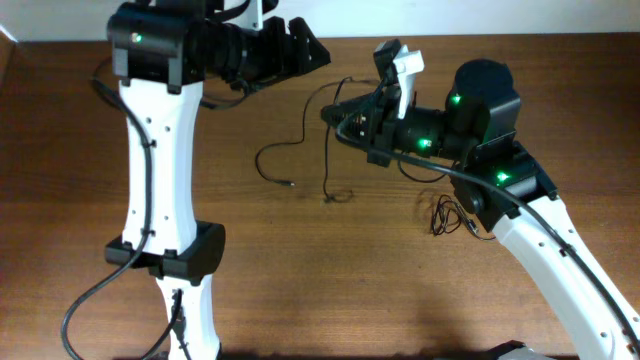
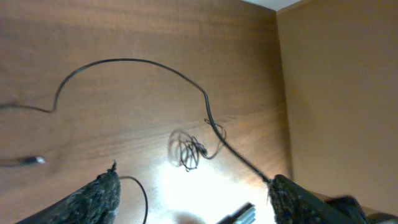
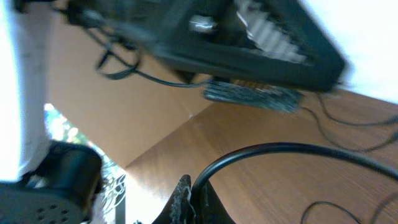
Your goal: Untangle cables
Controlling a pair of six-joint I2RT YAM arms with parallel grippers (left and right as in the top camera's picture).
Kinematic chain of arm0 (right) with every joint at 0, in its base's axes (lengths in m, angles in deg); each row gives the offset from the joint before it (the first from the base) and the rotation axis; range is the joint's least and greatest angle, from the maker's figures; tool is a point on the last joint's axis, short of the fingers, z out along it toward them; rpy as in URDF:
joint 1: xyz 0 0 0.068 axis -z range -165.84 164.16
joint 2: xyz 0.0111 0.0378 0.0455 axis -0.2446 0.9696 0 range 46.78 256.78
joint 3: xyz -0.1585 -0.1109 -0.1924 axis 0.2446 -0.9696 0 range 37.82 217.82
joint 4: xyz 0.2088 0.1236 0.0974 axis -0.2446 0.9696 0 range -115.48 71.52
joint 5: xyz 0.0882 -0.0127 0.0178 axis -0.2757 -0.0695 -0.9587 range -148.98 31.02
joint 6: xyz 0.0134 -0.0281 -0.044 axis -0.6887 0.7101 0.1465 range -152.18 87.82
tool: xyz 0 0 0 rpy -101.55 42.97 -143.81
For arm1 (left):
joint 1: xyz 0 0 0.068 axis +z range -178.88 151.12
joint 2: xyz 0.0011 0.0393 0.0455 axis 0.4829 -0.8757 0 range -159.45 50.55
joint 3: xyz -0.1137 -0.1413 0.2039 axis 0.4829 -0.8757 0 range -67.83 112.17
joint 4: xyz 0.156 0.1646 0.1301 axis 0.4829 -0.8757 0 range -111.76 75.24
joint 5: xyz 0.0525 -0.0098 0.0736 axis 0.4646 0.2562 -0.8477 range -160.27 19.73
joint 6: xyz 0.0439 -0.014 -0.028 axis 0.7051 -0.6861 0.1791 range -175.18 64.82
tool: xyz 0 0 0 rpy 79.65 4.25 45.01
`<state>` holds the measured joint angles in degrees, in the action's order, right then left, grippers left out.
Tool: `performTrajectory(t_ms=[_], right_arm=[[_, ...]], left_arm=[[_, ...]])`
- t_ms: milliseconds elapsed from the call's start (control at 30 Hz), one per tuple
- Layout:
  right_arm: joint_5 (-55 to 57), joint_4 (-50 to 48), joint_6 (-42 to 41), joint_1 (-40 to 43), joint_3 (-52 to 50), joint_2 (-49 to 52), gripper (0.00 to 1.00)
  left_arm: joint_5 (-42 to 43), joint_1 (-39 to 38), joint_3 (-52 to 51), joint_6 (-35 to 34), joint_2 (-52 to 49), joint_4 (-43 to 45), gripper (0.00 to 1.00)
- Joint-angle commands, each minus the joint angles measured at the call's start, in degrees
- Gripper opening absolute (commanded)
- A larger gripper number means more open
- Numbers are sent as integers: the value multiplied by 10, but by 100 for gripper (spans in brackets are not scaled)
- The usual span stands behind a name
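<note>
Right pincer (image 1: pixel 333 115) is clamped fully shut w/ a thin black cable (image 3: pixel 280 149) nipped between its tips, held up off the tabletop (image 1: pixel 300 290) near the back edge. Left pincer (image 2: pixel 196 204) is spread wide and has hold of nothing; it hangs just beside the right one, and a strand passes close by one of its fingers, though I can't tell if it touches. The cables (image 1: pixel 300 140) lie mostly in the middle: from the held point one sags to the tabletop and loops out to a free end, another drops to a small knot (image 1: pixel 338 196). A separate loose bunch (image 1: pixel 447 215) sits right beside the right arm's lower link. Task looks early, since the knot and bunch are both intact. Risks as I judge them: pulling the held strand up or sideways w/o pinning the other end would prob cinch the knot tighter instead of opening it. The cord is thin, so it could slip out of the clamp. The two pincers are v. close, so a careless reach by the left could bump the right. The arm's link could also drag or snag the bunch as it swings.
</note>
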<state>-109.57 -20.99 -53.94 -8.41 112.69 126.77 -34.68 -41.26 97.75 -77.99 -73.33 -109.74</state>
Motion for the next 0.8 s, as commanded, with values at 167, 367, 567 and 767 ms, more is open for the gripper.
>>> performTrajectory(t_ms=[167, 367, 567, 767], right_arm=[[-58, 13, 45, 0, 11, -13, 4], [-40, 13, 66, -23, 11, -13, 4], [-25, 12, 70, -33, 11, -13, 4], [-13, 12, 70, -34, 11, -13, 4]], left_arm=[[151, -1, -48, -80, -37, 0, 88], [157, -7, -106, -145, -37, 30, 76], [178, -17, -168, -179, -37, 58, 74], [238, -49, -184, -179, -37, 66, 72]])
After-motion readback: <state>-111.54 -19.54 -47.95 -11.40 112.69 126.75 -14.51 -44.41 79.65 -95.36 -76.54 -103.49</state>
